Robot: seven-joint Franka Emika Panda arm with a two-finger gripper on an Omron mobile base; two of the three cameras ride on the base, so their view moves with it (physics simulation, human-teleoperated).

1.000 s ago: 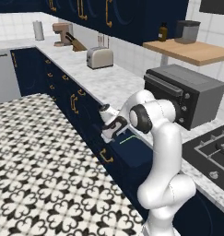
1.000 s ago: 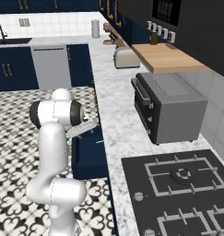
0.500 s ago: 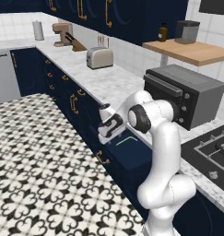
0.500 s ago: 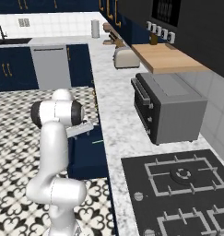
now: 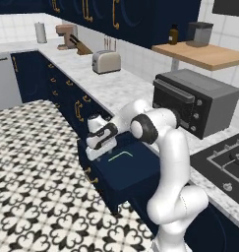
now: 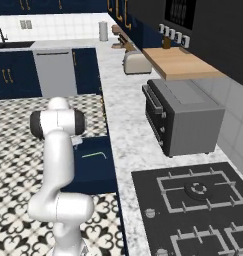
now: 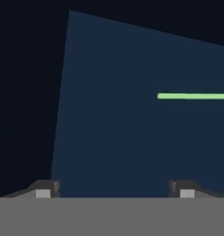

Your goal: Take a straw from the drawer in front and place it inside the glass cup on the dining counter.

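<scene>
One straw [image 5: 120, 156] lies in one open drawer [image 5: 133, 174] (jaws spread, empty).

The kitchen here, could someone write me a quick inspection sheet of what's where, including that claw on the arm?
Surface: marble worktop along the navy cabinets; patterned tile floor.
Job's things: drawer pulled open; green straw lying flat on its floor, bent at one end, untouched. Glass cup and dining counter: nothing seen.
Clutter: toaster, oven, stove burners, wooden shelf with small items.
Tool: tool open, over the drawer's front left part, beside the straw, holding nothing; in the hand view the straw lies ahead and off to one side.
Cables: nothing seen.
Surroundings: dishwasher on the far wall.
</scene>
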